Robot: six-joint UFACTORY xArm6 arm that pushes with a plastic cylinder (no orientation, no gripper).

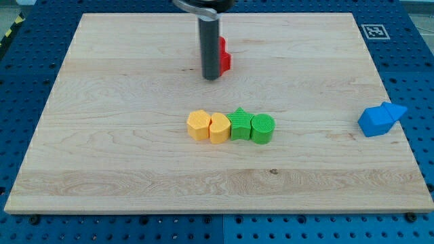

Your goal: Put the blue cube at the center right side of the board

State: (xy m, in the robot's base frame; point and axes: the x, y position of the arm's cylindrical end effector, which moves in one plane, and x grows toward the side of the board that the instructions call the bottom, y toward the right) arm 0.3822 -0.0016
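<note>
The blue cube (pixel 373 123) sits near the board's right edge, about mid-height, touching a second blue block (pixel 393 112) just to its upper right. My tip (pixel 212 77) is at the view's top centre, far left of the blue blocks. It stands right beside a red block (pixel 224 59), which the rod partly hides.
A row of touching blocks lies at the board's centre: a yellow hexagon-like block (pixel 198 125), a yellow block (pixel 219 128), a green star-like block (pixel 240 125) and a green cylinder (pixel 262 129). A fiducial marker (pixel 373 30) sits at the board's top right corner.
</note>
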